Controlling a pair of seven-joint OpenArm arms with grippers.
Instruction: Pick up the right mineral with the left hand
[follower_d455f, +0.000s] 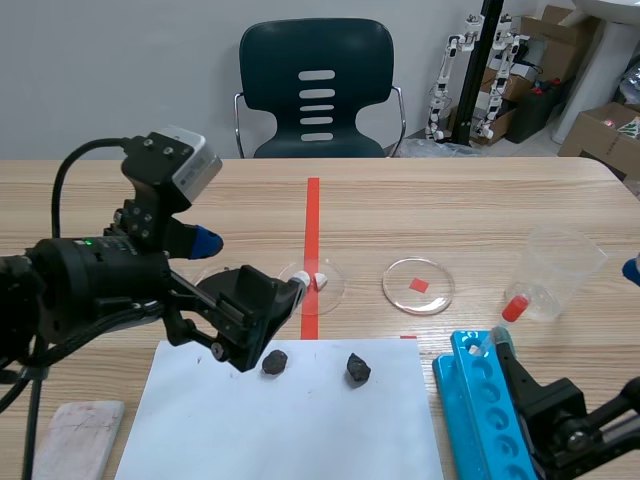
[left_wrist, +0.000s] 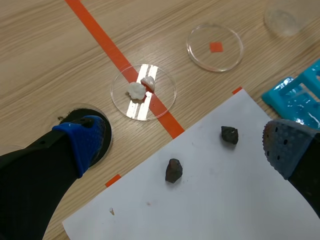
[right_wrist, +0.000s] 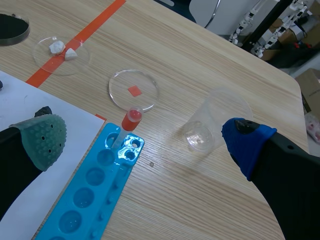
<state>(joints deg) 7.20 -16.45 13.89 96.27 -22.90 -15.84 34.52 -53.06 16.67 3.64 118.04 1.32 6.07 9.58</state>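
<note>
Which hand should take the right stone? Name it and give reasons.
Left. The left hand is open above the paper, with the right stone lying below, between its fingers. The right hand, also open, sits over the blue rack, off to the side of the paper.

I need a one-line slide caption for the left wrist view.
Open left pincer over paper bearing the left mineral and right mineral.
</note>
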